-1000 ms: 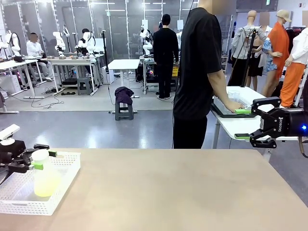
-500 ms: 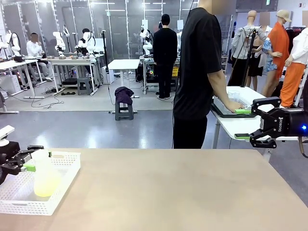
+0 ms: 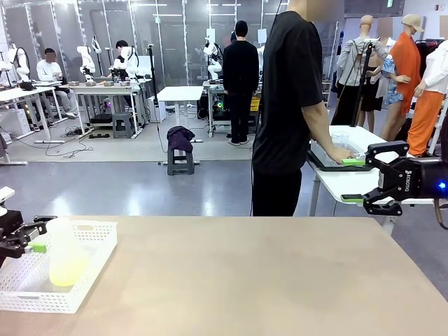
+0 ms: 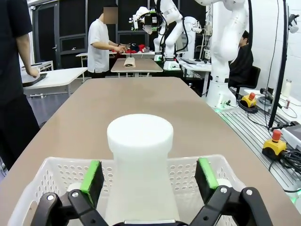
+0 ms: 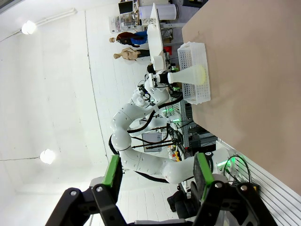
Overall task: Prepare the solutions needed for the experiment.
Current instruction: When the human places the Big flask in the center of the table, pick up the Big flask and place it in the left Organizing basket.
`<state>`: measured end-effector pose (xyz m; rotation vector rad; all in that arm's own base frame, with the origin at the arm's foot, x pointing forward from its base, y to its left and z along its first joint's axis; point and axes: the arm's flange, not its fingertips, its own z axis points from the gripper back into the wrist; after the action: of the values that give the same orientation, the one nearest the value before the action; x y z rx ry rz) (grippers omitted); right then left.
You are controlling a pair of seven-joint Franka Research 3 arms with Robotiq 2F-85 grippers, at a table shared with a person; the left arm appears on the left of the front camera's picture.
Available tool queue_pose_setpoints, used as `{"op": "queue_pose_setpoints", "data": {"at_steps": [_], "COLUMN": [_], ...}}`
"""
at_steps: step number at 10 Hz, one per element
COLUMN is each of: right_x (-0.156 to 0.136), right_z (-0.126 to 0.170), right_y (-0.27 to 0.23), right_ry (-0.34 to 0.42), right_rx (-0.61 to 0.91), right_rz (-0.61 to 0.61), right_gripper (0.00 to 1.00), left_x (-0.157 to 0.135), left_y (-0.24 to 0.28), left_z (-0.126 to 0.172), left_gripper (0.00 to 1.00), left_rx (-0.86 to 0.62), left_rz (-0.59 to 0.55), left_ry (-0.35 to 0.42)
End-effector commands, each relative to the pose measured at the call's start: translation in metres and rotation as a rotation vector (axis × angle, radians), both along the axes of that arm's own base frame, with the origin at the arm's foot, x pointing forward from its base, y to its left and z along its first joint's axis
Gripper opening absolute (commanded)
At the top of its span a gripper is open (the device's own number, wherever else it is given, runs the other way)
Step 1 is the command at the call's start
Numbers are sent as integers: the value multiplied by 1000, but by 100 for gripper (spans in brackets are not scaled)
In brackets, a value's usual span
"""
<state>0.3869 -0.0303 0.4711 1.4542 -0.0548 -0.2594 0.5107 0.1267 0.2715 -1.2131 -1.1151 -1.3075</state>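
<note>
My left gripper [image 4: 149, 176] has its jaws apart either side of the flask [image 3: 61, 245] neck w/o touching; the pale yellow solutions [image 3: 68, 271] sit in the flask's bottom, inside the white basket [image 3: 98, 245]; right gripper [image 3: 364, 180] hangs spread wide too, well apart from it.

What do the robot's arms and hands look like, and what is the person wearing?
The arms are white, smooth and rounded. Each hand is black with two fingers tipped in bright green pads: the left hand and the right hand, which has white Robotiq lettering on its black body and a small blue light. The person wears a black short-sleeved T-shirt and black trousers.
</note>
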Motion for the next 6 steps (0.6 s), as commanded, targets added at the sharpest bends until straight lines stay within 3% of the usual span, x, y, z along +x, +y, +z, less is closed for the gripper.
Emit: {"op": "queue_pose_setpoints", "data": {"at_steps": [1,4,6], "right_x": [-1,-1,-1], "right_z": [0,0,0], "right_y": [0,0,0], "right_ry": [0,0,0], "right_rx": [3,3,3], "right_rz": [6,6,6], "right_gripper": [77,77,77], "left_x": [2,1,-11], "left_y": [-3,-2,23], "left_z": [4,0,11], "left_gripper": [100,100,100], "left_rx": [4,0,13], "left_rz": [-6,-4,57], "left_ry": [-11,-2,45]}}
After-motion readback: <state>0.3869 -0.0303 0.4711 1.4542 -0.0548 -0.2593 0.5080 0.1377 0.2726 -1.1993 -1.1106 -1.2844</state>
